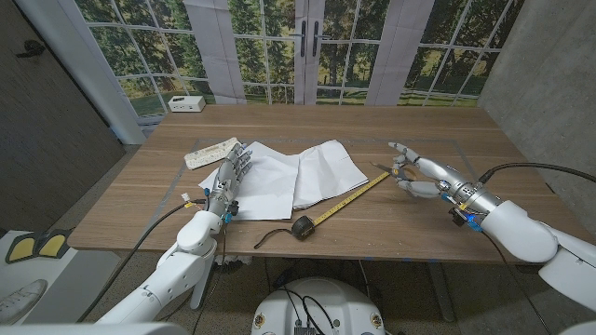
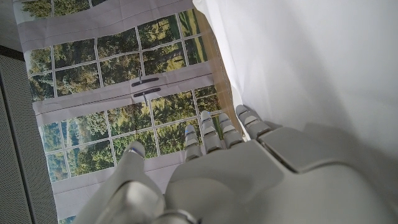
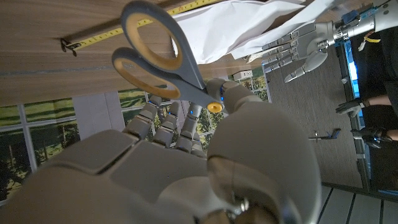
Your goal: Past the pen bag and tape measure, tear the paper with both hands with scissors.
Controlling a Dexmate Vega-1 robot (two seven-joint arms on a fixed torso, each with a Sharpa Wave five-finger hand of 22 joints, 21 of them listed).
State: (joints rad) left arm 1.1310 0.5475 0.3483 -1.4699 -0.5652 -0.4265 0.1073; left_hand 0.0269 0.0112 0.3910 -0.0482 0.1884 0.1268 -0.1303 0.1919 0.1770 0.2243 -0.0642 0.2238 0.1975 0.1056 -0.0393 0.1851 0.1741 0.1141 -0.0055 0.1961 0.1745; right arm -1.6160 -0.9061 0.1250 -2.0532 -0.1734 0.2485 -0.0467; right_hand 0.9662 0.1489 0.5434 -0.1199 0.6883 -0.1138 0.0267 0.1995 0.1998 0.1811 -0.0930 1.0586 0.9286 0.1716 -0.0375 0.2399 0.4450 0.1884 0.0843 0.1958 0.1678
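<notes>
Paper [image 1: 298, 175] lies mid-table, its left edge under the left hand [image 1: 229, 180], whose fingers lie close together on the sheet. Right hand [image 1: 421, 176] holds the scissors [image 3: 166, 57], pinched between thumb and fingertips, off the paper's right edge. Tape measure [image 1: 333, 208] runs between, along the paper's near edge. Bare wood lies past the paper.

Paper [image 1: 289, 175] behind tape measure [image 1: 321, 216], scissors [image 1: 399, 170] right

The wooden table [image 1: 279, 126] is viewed from above by the head camera; the crumpled white paper sheet [image 2: 311, 62] is shared closely by both wrist views
</notes>
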